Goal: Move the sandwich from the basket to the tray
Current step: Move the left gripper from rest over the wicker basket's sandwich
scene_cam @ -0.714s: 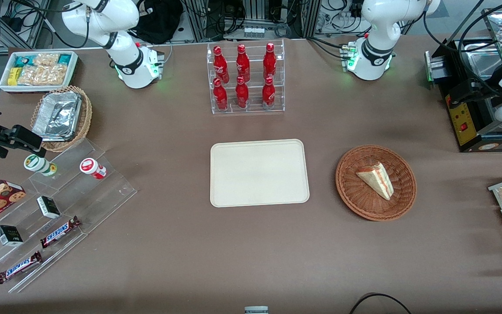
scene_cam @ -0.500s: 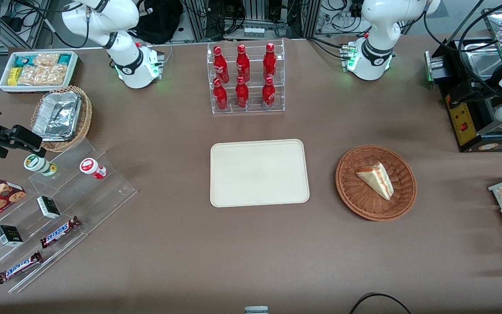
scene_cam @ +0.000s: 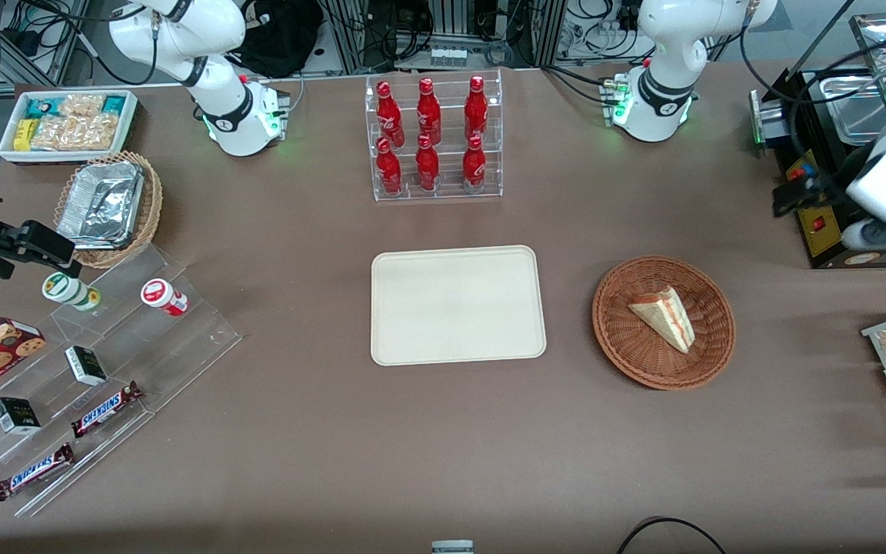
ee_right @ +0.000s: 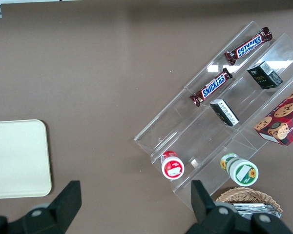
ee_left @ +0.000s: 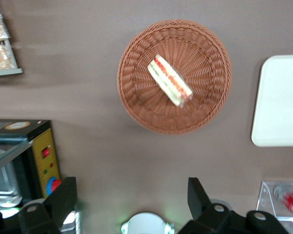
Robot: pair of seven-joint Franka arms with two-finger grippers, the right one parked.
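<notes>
Tabletop: wrist view shows gripper (ee_left: 132, 200) gaping off to the side of basket (ee_left: 136, 105).

The working left arm reaches in at its own end of the table, its white wrist housing high above the brown tabletop, farther from the front camera than the round reddish-brown woven wicker basket (scene_cam: 664, 322) and off to the side of it. The gripper (ee_left: 129, 202) points straight down at the bare table surface, with the basket lying ahead of it. Its two black fingers (ee_left: 63, 197) stand wide apart, holding nothing, well clear of the basket's rim.
</notes>
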